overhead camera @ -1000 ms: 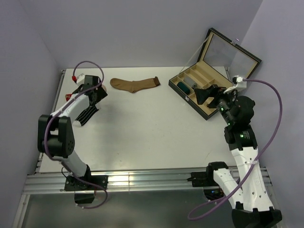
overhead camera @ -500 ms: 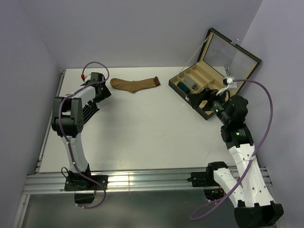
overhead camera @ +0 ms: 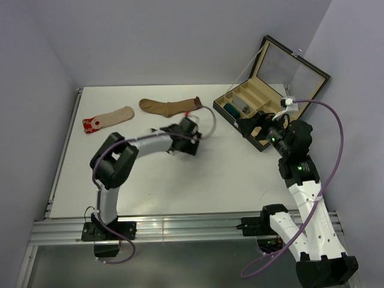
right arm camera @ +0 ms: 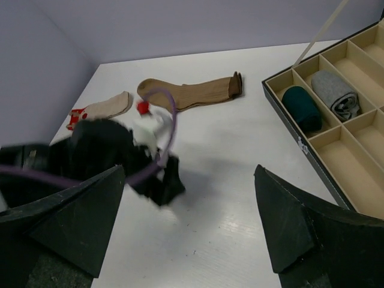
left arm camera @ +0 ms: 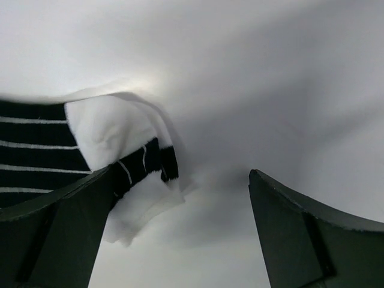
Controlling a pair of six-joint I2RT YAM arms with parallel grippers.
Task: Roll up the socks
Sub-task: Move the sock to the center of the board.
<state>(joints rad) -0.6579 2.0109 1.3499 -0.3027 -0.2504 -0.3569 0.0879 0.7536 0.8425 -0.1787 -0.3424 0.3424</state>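
left tool [left arm camera: 181,175]: fingers spread wide over the middle of the bench [overhead camera: 180,186], its own view blurred.
striped sock [left arm camera: 36,156]: black with white stripes and a white patch, bunched against one finger of the left tool; whether it is gripped cannot be told.
right tool [right arm camera: 189,171]: wide, nothing between its fingers, above the near-left edge of the case [right arm camera: 298,144].
case: open at far right, lid [overhead camera: 297,69] raised; a teal roll [right arm camera: 302,107] and a grey roll [right arm camera: 336,93] in neighbouring compartments.
brown sock [overhead camera: 171,107]: flat, far middle.
beige sock [overhead camera: 108,118]: red-toed, flat, far left.
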